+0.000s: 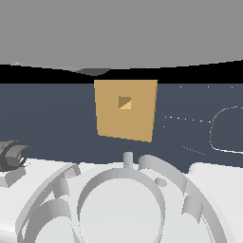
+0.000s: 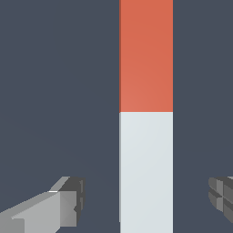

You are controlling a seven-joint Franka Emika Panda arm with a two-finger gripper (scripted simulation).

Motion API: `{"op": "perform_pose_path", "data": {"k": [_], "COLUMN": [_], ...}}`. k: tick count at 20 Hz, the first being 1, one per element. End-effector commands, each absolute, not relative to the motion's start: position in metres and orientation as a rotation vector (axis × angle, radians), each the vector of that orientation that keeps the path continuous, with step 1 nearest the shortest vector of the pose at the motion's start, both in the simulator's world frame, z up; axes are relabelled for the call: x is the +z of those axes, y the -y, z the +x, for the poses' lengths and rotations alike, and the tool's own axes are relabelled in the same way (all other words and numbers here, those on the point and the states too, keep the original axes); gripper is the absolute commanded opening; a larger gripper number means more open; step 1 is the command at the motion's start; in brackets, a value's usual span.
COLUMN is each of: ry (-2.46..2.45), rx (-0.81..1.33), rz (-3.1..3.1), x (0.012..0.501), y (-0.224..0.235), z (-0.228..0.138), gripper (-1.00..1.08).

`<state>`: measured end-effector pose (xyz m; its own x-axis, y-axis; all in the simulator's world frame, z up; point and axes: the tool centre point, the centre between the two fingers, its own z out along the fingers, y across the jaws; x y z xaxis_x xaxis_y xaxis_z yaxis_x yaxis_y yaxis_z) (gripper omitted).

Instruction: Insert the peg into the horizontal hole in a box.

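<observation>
In the wrist view the pincer (image 2: 148,200) is spread wide, one finger (image 2: 54,207) on each side of the peg (image 2: 145,118), neither touching it and nothing gripped. The peg lies on the dark bench (image 2: 54,91), its orange-red half away from the fingers, its white half between them. In the exterior view the tan box (image 1: 126,111) stands at the frame's centre, its small square hole (image 1: 125,102) facing the camera, with pale robot housing (image 1: 123,204) filling the lower frame.
</observation>
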<state>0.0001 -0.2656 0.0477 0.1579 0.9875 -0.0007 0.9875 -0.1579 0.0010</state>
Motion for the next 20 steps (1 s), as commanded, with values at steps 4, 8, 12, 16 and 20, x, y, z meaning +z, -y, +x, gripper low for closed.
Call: {"op": "perform_pose_path", "data": {"k": [4,8,12,16,20], "ry": [-2.039,-2.039,-2.039,-2.039,-2.039], "rx": [0.000,0.000,0.000,0.000,0.000], "rz": [2.390,2.390,2.390,2.390,2.390], "x": [0.022,0.018,0.018,0.018,0.018], "y": [0.265,0.266,0.266,0.266,0.266], "z": [-0.001,0.001,0.001,0.001,0.001], "gripper": [1.00,1.00,-1.00,-1.00,-1.00]}}
